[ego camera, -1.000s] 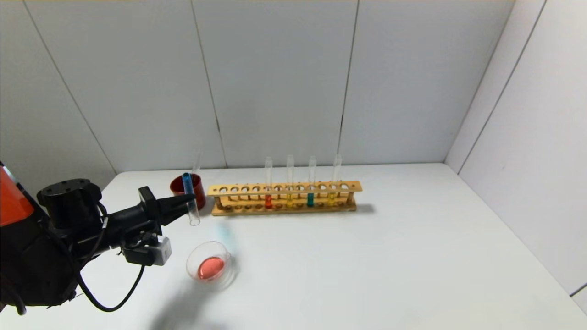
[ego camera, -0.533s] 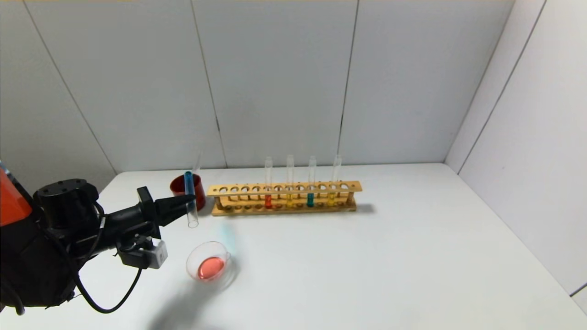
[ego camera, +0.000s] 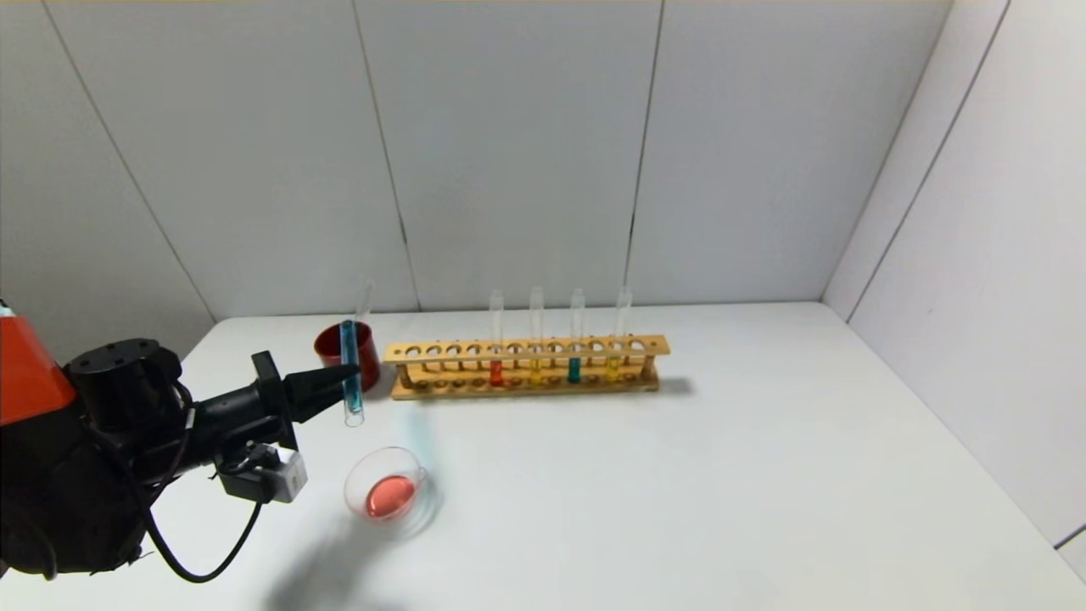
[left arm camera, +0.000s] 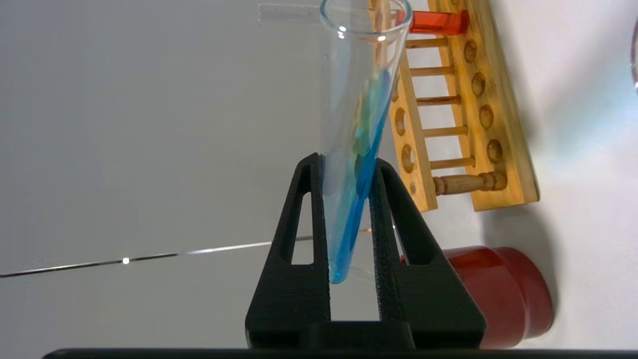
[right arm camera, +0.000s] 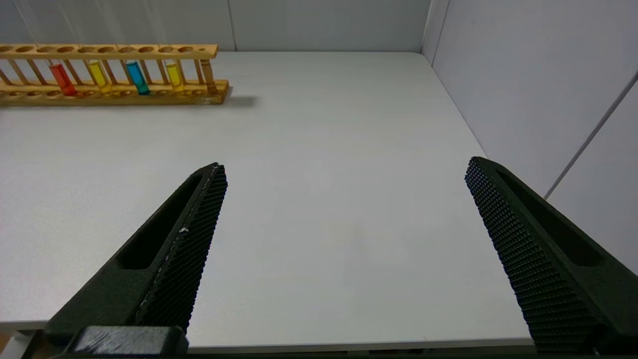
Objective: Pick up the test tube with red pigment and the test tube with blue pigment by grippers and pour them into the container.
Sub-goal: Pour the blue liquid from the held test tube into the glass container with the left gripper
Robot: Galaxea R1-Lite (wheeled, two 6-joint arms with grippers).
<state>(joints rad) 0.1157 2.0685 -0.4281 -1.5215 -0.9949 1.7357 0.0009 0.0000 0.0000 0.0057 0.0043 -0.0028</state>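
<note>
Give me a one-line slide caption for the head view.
Left gripper holds the blue-pigment test tube tilted near the glass container of red liquid, beside the wooden rack.

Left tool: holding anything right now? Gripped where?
Yes. The left tool is shut on the tube of blue liquid, gripped near its middle, open mouth pointing away. The right tool is open and empty.

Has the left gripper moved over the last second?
Yes. The left gripper, shut on the blue-liquid glass test tube, drew slightly left, away from the wooden rack.
</note>
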